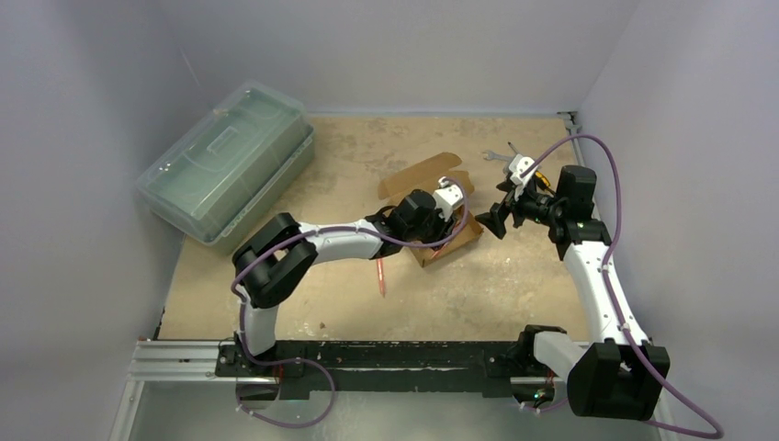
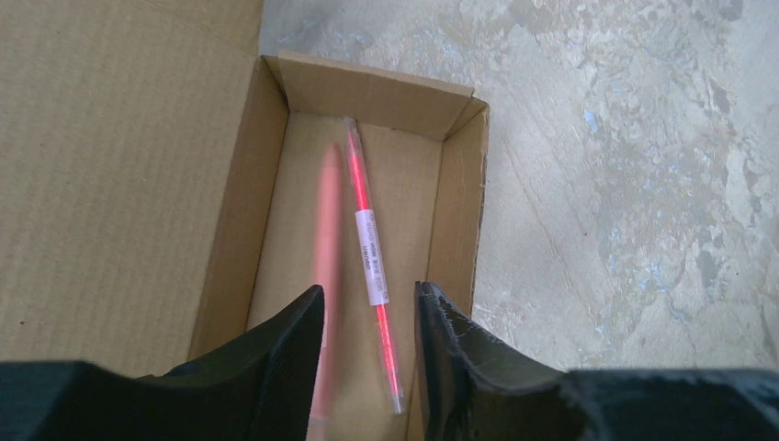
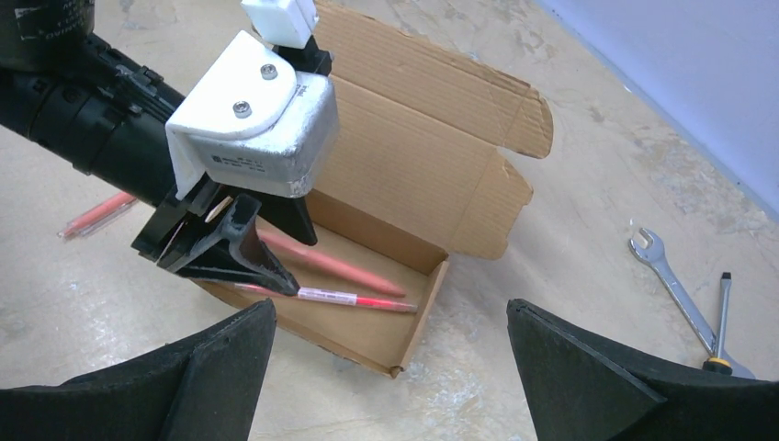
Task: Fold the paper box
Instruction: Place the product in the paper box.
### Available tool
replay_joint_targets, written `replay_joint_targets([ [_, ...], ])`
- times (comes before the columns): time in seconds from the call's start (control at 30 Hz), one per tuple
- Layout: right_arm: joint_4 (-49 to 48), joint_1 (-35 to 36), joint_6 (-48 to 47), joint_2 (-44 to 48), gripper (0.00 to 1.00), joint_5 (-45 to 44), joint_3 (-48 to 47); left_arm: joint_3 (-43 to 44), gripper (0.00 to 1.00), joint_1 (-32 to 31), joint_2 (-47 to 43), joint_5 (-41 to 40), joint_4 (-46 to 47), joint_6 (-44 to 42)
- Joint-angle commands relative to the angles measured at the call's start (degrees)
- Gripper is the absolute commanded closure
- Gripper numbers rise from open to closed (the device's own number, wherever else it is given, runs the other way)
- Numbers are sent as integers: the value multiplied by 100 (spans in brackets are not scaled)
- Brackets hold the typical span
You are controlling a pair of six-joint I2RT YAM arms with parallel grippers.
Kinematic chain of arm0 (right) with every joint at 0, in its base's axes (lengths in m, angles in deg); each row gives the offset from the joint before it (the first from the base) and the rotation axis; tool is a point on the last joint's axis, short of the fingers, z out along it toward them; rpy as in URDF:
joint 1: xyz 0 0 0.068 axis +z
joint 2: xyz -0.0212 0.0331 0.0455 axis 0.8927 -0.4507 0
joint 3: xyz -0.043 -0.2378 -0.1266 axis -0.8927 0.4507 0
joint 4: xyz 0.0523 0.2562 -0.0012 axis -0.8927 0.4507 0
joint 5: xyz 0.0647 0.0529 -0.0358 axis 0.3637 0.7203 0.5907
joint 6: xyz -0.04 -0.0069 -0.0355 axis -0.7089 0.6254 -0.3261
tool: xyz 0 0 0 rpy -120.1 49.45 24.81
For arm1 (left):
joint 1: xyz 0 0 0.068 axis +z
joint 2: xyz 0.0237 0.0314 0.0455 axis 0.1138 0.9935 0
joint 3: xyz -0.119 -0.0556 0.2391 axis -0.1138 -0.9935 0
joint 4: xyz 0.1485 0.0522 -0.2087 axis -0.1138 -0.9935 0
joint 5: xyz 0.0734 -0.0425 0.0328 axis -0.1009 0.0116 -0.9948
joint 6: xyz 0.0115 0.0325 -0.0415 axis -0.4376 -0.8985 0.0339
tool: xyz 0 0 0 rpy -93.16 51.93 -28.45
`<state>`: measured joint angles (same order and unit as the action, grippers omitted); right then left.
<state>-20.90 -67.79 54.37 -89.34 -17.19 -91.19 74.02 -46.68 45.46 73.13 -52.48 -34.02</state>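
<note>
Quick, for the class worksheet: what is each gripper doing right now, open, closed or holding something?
Left gripper: open, holding nothing.
Right gripper: wide open, holding nothing.

Plain pale lavender walls [image 1: 413, 46] enclose three sides of a tan, mottled pressed-board table [image 1: 514, 285]. An aluminium rail [image 1: 174, 360] runs along its near edge. Lighting even and diffuse; shadows soft.
</note>
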Motion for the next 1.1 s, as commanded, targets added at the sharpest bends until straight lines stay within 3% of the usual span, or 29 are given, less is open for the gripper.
replay_joint_targets([
  [0.0, -35, -21, -81, 48, 1, 51, -11, 290, 59, -83, -165, -394, -64, -157],
  [0.23, -15, -25, -88, 14, 1, 34, -27, -302, 59, -87, -1230, -886, -61, 141],
  [0.33, -13, -25, -101, -4, 1, 29, -20, -923, 52, -81, -1987, -1210, -59, 351],
  [0.4, -14, -25, -98, -12, 1, 40, -20, -1435, 45, -55, -2504, -1467, 18, 570],
  [0.53, -35, -25, -98, -5, 1, 51, -5, -2482, 10, -3, -3514, -2387, -81, 1540],
  [0.57, -34, -25, -100, 3, 1, 51, -3, -2717, 7, 21, -3767, -2467, -105, 1714],
  [0.8, -76, -25, -81, -5, 1, 69, 24, -3962, 5, 95, -4755, -2444, -224, 2712],
  [0.93, -88, -25, -72, -5, 1, 77, 40, -4133, 7, 108, -4584, -2329, -72, 3181],
  [1.07, -97, -25, -63, 2, 1, 78, 41, -3736, 9, 104, -3943, -2271, -237, 3520],
])
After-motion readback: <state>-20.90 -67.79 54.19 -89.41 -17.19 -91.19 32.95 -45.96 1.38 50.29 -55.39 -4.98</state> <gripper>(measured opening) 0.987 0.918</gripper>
